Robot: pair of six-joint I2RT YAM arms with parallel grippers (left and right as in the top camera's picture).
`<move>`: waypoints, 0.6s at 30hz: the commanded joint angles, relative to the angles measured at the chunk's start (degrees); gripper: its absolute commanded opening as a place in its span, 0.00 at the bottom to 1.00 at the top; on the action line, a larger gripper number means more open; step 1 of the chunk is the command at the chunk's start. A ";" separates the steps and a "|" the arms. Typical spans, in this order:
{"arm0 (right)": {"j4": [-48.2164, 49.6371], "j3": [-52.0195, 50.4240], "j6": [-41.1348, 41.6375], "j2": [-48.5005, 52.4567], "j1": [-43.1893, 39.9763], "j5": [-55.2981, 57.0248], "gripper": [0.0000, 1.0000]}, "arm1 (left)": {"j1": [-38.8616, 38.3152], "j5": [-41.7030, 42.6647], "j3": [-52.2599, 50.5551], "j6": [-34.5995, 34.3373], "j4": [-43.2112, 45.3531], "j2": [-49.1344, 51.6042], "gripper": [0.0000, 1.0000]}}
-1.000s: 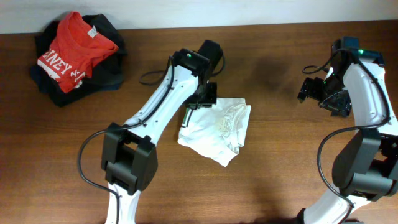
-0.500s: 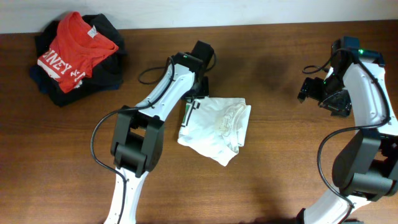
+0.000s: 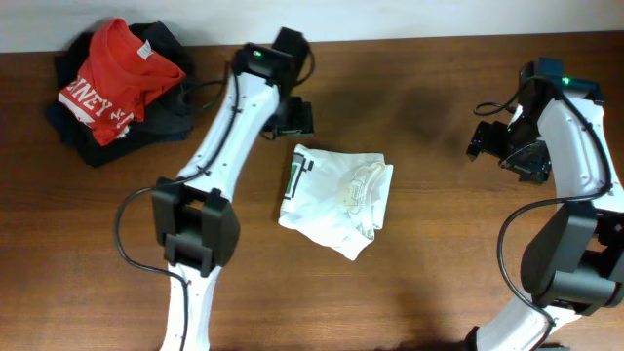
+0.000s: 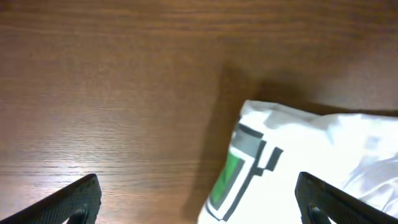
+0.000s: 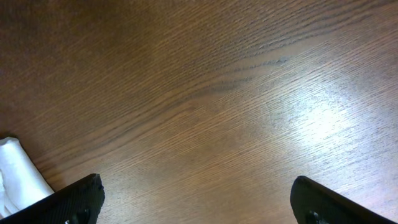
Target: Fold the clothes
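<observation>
The clothes, a white T-shirt (image 3: 336, 200) with a green-and-black print at its left edge, lie folded into a rumpled bundle mid-table. My left gripper (image 3: 292, 118) hangs just behind the shirt's back-left corner, open and holding nothing. In the left wrist view the shirt (image 4: 311, 155) fills the lower right, and the left gripper (image 4: 199, 205) spans bare wood and the printed corner. My right gripper (image 3: 502, 146) is open over bare wood far to the right. In the right wrist view the right gripper (image 5: 196, 199) holds nothing, and a white shirt corner (image 5: 15, 174) shows at the left edge.
A red T-shirt (image 3: 117, 78) with white lettering lies on a heap of dark garments (image 3: 166, 122) at the back left corner, close to the left arm. The wooden table (image 3: 439, 273) ends at a pale wall along the top.
My left gripper has opened and drawn back and to the left. The shirt lies still. The right arm has not moved.
</observation>
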 commanded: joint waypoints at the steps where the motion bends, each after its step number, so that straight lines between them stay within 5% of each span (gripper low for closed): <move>1: 0.02 0.74 0.31 -0.98 -0.17 0.57 0.99 | 3.41 13.20 -5.25 9.11 -0.24 -0.96 0.99; 5: 0.02 0.74 0.31 -0.98 -0.17 0.57 0.99 | 4.04 24.57 -18.86 19.52 5.73 -0.96 0.99; 9: 0.02 0.74 0.31 -0.98 -0.17 0.57 0.99 | 4.09 36.35 -30.71 21.86 17.05 -0.96 0.99; 13: 0.02 0.74 0.31 -0.98 -0.17 0.57 0.98 | 3.76 38.58 -34.34 22.05 19.28 -0.96 0.99; 14: 0.02 0.74 0.31 -0.98 -0.17 0.57 0.99 | 3.48 38.56 -34.58 22.05 19.28 -0.96 0.93; 16: 0.02 0.74 0.31 -0.98 -0.17 0.57 0.99 | 2.80 38.36 -34.58 22.01 19.43 -0.96 0.63; 18: 0.02 0.74 0.31 -0.98 -0.17 0.57 0.99 | 2.45 37.31 -34.56 20.90 20.13 -0.96 0.22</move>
